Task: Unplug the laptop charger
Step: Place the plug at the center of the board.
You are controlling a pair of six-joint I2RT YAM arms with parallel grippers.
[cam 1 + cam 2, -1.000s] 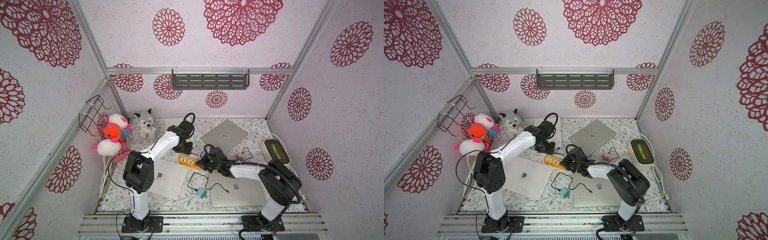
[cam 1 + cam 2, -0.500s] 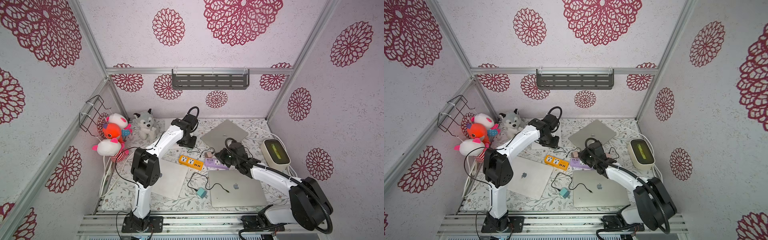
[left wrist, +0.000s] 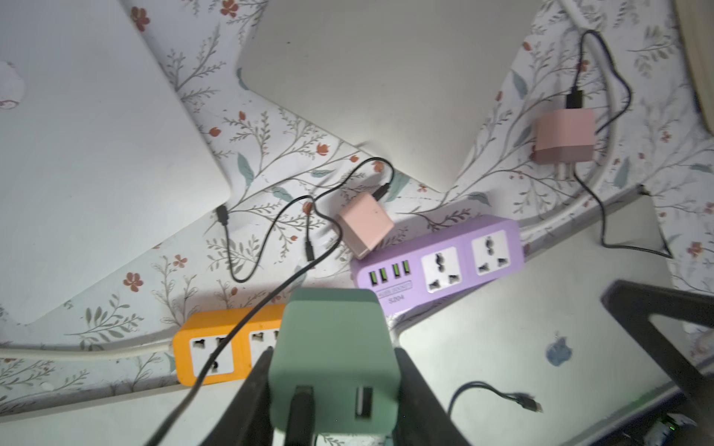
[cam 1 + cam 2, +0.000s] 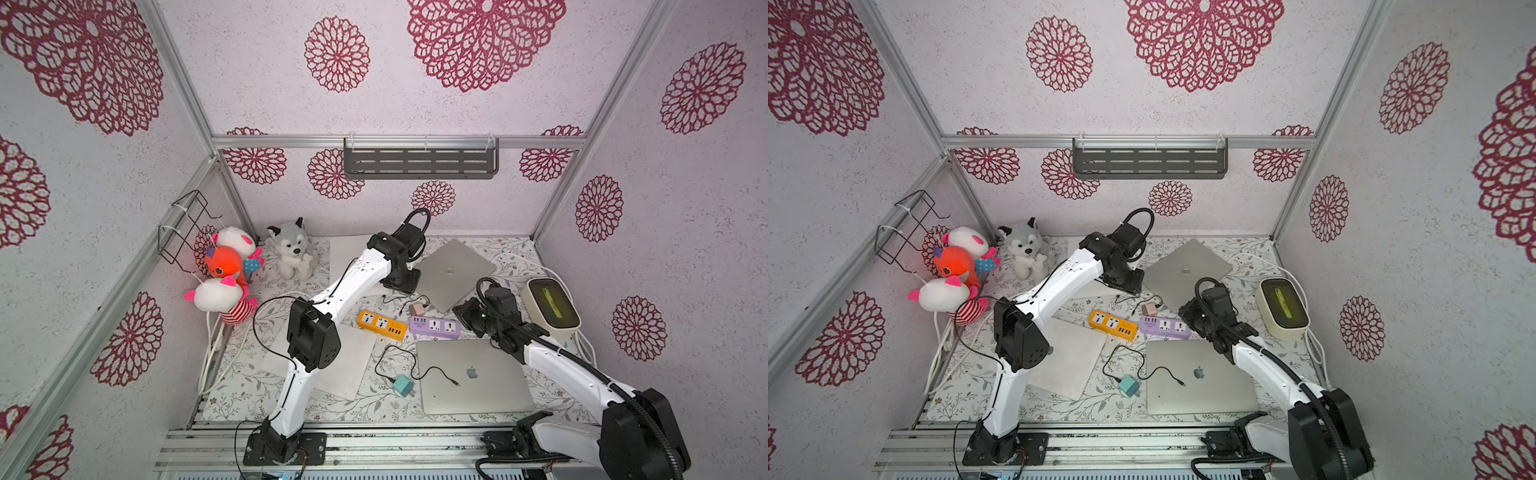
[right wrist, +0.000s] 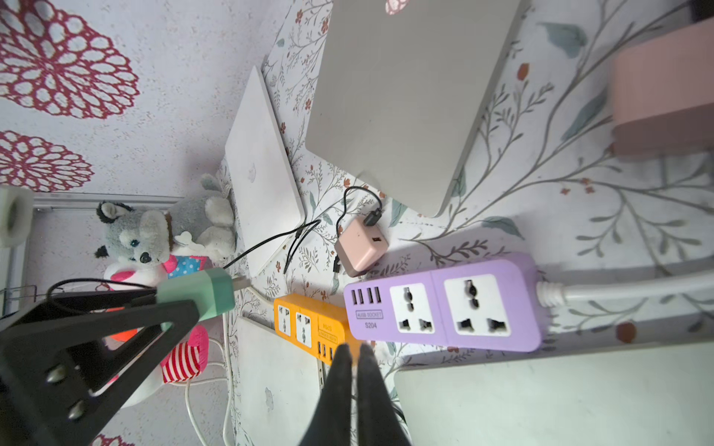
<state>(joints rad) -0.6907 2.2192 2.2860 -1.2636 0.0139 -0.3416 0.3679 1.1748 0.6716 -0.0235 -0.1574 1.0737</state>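
Left arm (image 4: 353,282) outstretched, left fingers (image 3: 253,397) clamped; right arm (image 4: 569,368) outstretched, right fingers (image 5: 340,386) together.

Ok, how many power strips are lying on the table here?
2: an orange plastic power strip mid-table, and a purple plastic power strip right beside it. I see no sign of hidden ones.

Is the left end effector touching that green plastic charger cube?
Touching. The left wrist view shows the green plastic charger cube clamped between both black fingers of the left end effector.

Printed on lilac plastic power strip (image 5: 444,305): "S204", above it probably "4USB SOCKET". Apple logo (image 4: 471,372) on flat silver metal laptop lid (image 4: 494,395). Label on orange plastic strip (image 5: 309,320) illegible.
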